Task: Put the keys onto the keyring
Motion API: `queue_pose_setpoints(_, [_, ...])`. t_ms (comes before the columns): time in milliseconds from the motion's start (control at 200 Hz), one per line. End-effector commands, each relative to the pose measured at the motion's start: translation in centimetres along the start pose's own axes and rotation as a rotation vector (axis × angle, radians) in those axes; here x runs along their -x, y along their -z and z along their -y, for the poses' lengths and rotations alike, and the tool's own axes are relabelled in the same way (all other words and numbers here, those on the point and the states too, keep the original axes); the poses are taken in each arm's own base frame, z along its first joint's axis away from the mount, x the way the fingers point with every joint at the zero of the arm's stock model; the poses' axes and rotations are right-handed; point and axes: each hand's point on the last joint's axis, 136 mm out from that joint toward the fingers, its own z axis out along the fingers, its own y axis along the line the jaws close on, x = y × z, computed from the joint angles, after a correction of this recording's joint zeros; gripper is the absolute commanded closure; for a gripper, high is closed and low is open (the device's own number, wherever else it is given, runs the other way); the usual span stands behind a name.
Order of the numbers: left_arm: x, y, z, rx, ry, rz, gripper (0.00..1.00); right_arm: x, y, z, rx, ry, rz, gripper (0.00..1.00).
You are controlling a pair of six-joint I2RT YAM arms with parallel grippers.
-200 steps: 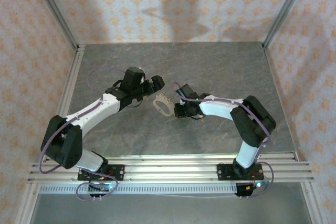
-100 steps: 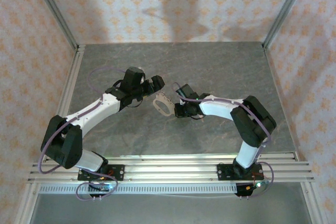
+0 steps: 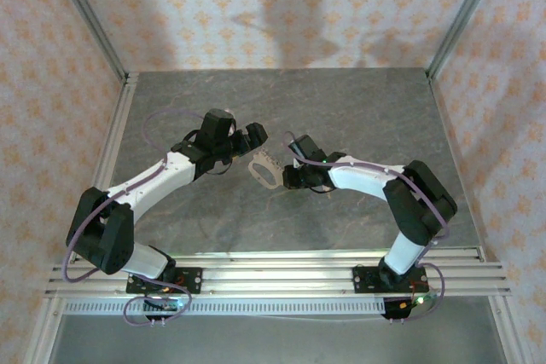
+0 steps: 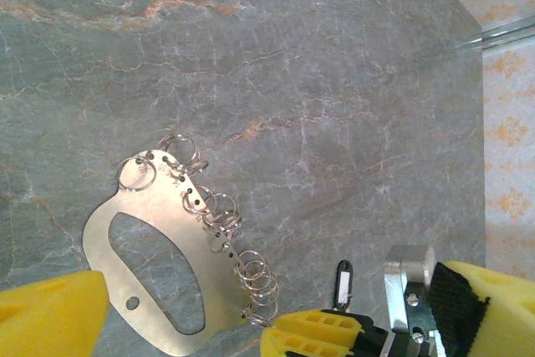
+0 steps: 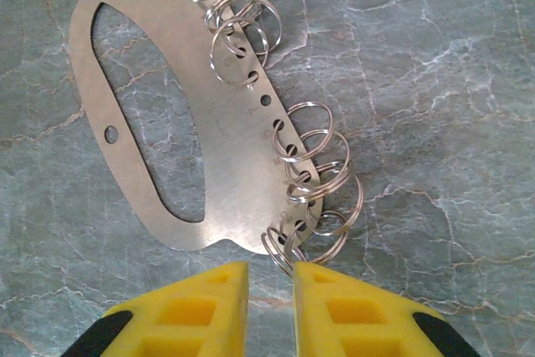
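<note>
Top view: the keyring [image 3: 263,169] lies flat on the grey stone-look table [image 3: 358,108], mid-table, between the two arms. It is a flat silvery plate with an oval cutout. The left gripper [image 3: 254,144] sits just up-left of it and the right gripper [image 3: 283,180] just right of it. Jaw states are too small to read here.

Left wrist: the left gripper [image 4: 272,307] is spread wide, with yellow fingers at the two bottom corners. The keyring [image 4: 155,194] lies on the table in the span between them, its lower left edge near the left finger; we can't tell if they touch. Small split rings [image 4: 251,273] hang in a row of holes along its right edge. One yellow finger of the right gripper [image 4: 309,328] comes in at the plate's lower tip. A small dark-rimmed pale piece [image 4: 343,282] sits just above that finger; we can't tell what it is.

Right wrist: the right gripper [image 5: 272,286] has its fingers close together with a slim gap left. The tips are just beside the lowest split ring at the near end of the keyring [image 5: 234,165]. We can't tell whether they pinch anything. More split rings [image 5: 318,165] fan out along the plate's right edge.
</note>
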Motion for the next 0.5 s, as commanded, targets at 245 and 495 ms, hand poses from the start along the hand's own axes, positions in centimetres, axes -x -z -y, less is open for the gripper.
queue_pose_setpoints(245, [-0.1, -0.1, -0.4, 0.000, -0.006, 0.002, 0.00, 0.4, 0.8, 0.1, -0.025, 0.010, 0.036, 0.72])
queue_pose_setpoints(495, [0.0, 0.0, -0.2, -0.009, -0.005, 0.002, 0.00, -0.6, 0.3, 1.4, -0.072, 0.017, 0.013, 0.66])
